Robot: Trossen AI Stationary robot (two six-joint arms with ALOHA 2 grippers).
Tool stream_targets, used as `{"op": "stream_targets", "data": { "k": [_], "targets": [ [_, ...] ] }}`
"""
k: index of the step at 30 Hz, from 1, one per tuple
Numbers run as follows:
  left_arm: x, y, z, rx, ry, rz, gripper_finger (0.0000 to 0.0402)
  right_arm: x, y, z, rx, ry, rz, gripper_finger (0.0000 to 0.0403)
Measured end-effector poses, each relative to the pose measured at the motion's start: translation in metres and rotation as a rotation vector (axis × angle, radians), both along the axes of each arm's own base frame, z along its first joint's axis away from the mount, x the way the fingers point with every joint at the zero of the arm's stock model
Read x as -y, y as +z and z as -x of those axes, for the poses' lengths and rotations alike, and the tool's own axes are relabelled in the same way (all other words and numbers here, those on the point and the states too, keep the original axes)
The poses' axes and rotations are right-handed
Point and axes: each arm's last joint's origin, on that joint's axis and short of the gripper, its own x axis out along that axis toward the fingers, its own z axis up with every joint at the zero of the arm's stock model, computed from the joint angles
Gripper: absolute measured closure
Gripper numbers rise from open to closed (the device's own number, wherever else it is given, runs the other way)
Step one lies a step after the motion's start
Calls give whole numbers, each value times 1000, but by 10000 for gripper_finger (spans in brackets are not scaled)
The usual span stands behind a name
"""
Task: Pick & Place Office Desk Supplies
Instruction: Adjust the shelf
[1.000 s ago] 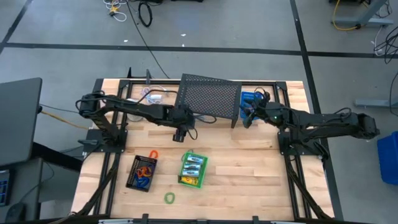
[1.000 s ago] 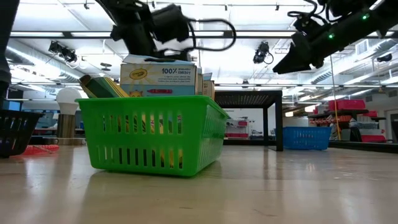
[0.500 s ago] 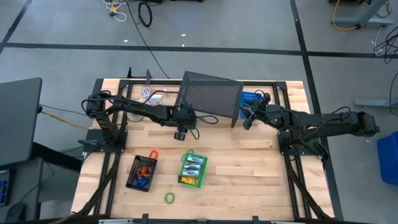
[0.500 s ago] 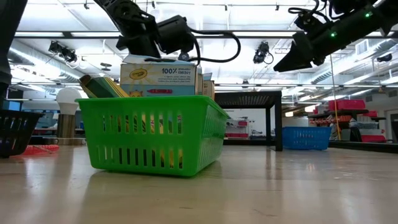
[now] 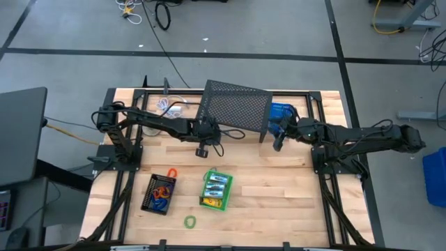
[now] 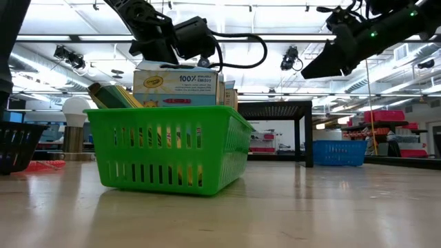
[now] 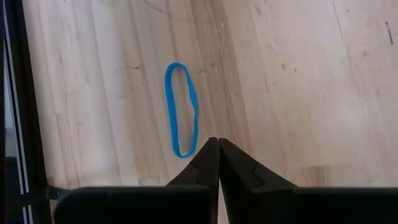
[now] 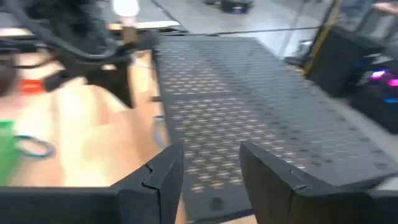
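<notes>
A blue loop lies flat on the bare wood in the left wrist view. My left gripper is shut, pointing steeply down, with its tips right beside one end of that loop; nothing shows between the fingers. A green basket holds yellow crayon boxes. A black tray holds several coloured loops. An orange loop and a green loop lie loose on the table. My right gripper hangs open in the air, facing the black mesh stand. My left gripper's shut fingertips stand beside the blue loop's end, coming from above at a slant. I cannot tell whether they touch the loop or the table.
A black mesh stand stands at the table's far middle, with a blue basket to its right. A white coiled cable lies at the far left. Bare wood spreads across the table's near right.
My left gripper has sunk a little toward the table, at the spot beyond the green basket. My right gripper has swung slightly toward the table's near edge and stays open.
</notes>
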Motion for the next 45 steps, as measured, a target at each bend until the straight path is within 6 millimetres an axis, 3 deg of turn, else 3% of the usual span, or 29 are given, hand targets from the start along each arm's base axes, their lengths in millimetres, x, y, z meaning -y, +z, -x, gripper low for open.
{"op": "stream_targets", "data": {
  "k": [4,10,16,22,32,38,45],
  "targets": [
    [1,0,0,1,7,6,393,-8,-2,-1,-2,106,-78,278],
    [9,11,3,57,10,59,394,-18,-7,0,-28,163,-178,392],
    [14,35,6,186,-33,189,395,-17,-15,0,-77,124,-244,399],
    [18,49,8,245,-115,297,395,-11,-35,-16,-174,104,-291,401],
    [16,50,10,241,-104,307,393,10,-56,-29,-239,-61,-254,402],
    [14,50,10,241,-99,304,392,19,-57,-27,-251,-101,-232,402],
    [-4,45,15,201,-4,279,392,30,-57,-25,-269,-137,-195,403]
  ]
}}
